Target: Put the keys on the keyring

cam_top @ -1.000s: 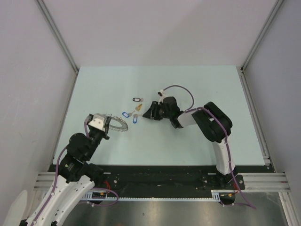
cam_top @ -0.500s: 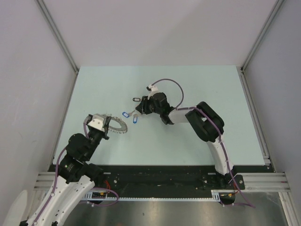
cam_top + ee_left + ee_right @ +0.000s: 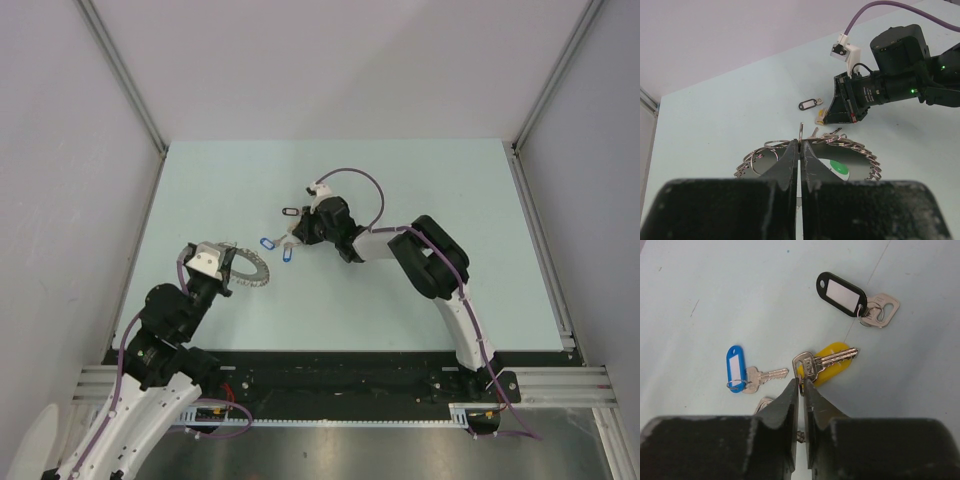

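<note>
Right wrist view: the right gripper point(image 3: 801, 384) has its two fingers pressed almost together. They pinch the little wire loop of the yellow key point(image 3: 829, 360). That key lies flat on the bench point(image 3: 700, 280), just ahead of the tips, and its teeth point away to the right. The blue key point(image 3: 735, 367) lies a bit to the left of the tips and does not touch them. The black key point(image 3: 842, 292) lies farther out ahead and to the right, apart from the other two. A bit of one more key peeks out beside the left finger, but most of it is hidden.

In the left wrist view, the left gripper point(image 3: 800, 145) is closed tight on the keyring point(image 3: 857, 147). A small loop of the keyring sticks up between the tips. The rest of it hangs just past the tips. A green tag point(image 3: 839, 167) shows inside the keyring.

From the top, the two grippers are well apart, with the loose keys near the right one.
</note>
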Robot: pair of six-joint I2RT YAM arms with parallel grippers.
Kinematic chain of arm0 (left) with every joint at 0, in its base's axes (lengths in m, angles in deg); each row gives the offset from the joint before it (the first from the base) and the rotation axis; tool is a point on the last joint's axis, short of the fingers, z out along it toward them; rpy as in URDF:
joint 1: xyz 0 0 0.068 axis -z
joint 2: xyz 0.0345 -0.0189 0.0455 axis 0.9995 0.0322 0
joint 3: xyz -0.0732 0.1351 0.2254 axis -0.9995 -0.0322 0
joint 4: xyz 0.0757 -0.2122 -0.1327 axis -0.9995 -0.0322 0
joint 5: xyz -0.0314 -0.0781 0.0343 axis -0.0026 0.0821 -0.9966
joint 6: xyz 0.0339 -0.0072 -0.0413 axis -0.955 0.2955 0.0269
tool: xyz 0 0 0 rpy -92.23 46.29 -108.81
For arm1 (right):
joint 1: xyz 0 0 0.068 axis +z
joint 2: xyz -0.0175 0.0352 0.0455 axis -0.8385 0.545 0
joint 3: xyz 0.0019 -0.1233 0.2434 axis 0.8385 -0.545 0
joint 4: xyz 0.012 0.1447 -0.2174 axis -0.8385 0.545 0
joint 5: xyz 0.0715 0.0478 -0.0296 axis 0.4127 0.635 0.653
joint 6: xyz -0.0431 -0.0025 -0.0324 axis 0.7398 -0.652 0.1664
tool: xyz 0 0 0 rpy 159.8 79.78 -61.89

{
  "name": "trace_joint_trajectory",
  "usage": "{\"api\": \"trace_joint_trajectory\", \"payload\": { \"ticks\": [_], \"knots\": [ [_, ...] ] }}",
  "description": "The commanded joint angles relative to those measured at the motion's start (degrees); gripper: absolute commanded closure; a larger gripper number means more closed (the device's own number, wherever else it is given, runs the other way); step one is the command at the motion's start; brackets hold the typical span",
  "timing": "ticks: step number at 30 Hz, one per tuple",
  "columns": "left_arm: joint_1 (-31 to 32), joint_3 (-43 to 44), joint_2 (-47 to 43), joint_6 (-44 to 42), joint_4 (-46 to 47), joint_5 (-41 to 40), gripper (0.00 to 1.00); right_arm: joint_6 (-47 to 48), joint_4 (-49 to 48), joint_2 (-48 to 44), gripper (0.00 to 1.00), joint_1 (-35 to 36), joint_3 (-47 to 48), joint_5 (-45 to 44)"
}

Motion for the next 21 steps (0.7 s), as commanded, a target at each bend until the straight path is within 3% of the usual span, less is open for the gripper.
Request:
{"api": "trace_joint_trajectory", "payload": {
  "ticks": [1,3,14,21],
  "knots": [
    [-0.65,0.34,-0.85,-0.15,2.94,0.92,1.00,1.71,1.79,-0.94,0.93,0.06,1.82,-1.70],
    [-0.74,0.34,-0.94,-0.15,2.94,1.01,1.00,2.32,3.80,-2.00,1.00,-0.12,1.82,-1.88],
    [-0.74,0.34,-0.77,0.03,3.03,1.45,1.00,3.73,15.85,-20.25,1.00,-7.23,-11.70,-5.48],
    [-0.65,0.51,0.03,0.12,3.03,2.59,1.00,5.92,25.79,-30.81,1.00,-9.96,-21.90,-2.15]
  ]
}}
